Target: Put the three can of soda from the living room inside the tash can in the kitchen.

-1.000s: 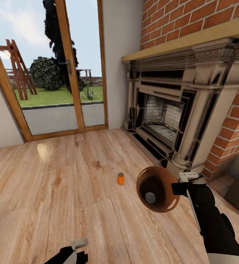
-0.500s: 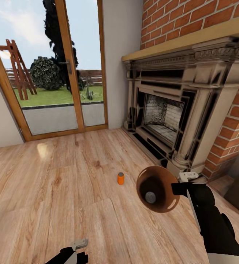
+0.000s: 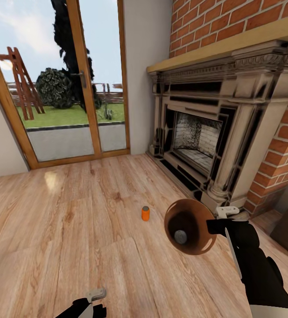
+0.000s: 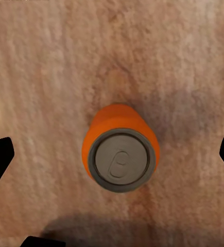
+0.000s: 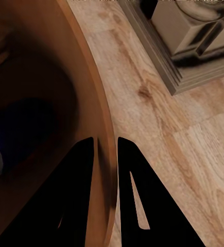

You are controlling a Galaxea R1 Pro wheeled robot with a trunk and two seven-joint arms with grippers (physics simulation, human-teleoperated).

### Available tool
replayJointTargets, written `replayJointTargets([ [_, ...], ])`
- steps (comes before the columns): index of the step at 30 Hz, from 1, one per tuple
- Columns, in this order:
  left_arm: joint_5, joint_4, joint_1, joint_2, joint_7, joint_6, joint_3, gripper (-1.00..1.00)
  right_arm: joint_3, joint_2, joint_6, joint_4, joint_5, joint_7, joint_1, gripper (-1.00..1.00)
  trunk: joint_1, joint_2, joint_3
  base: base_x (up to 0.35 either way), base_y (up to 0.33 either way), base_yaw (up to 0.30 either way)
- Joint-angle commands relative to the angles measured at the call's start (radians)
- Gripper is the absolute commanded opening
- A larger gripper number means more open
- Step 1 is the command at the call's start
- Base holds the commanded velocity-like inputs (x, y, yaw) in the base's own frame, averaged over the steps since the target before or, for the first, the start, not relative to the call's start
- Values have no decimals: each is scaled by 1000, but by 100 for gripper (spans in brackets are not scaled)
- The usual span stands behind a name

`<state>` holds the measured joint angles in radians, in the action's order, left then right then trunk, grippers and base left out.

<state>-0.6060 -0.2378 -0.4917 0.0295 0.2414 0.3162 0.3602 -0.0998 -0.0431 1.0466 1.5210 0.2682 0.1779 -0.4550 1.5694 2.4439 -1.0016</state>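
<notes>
On a grainy wood-plank floor [image 3: 73, 229] beside a brick fireplace [image 3: 214, 145], the right gripper [image 5: 105, 154] pinches the smooth tapered trash can's [image 3: 190, 226] rim, its mouth tilted toward the camera with one grey-topped can [image 3: 181, 237] inside, while the left gripper's [image 4: 112, 154] fingers spread wide above an upright orange soda can [image 4: 119, 149].

Daylight enters through the glass door [image 3: 80, 84] at far left, leaving a pale glare patch on the wood floor [image 3: 51, 181]. The head view is bright and sharp but bends toward its edges. The left wrist view is soft, a dim shadow spreading beside the soda can [image 4: 120, 149]. The bin's inside [image 5: 34, 118] is dark.
</notes>
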Motion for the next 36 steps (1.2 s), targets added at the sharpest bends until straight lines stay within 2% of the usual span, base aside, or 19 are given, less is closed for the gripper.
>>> replayJointTargets([
  [1,0,0,0,0,0,0,0,100,0,0,1,1,-12,5,0,-100,0,0,0,0,0,0],
  [9,0,0,0,0,0,0,0,100,0,0,1,1,-12,5,0,-100,31,56,-25,0,0,0],
  [19,3,3,1,3,-1,0,0,100,0,0,1,1,-12,5,0,-100,35,58,-64,0,0,0],
  [36,6,3,5,3,-1,-2,0,100,1,0,1,2,-12,5,0,-100,35,58,-64,0,0,0],
])
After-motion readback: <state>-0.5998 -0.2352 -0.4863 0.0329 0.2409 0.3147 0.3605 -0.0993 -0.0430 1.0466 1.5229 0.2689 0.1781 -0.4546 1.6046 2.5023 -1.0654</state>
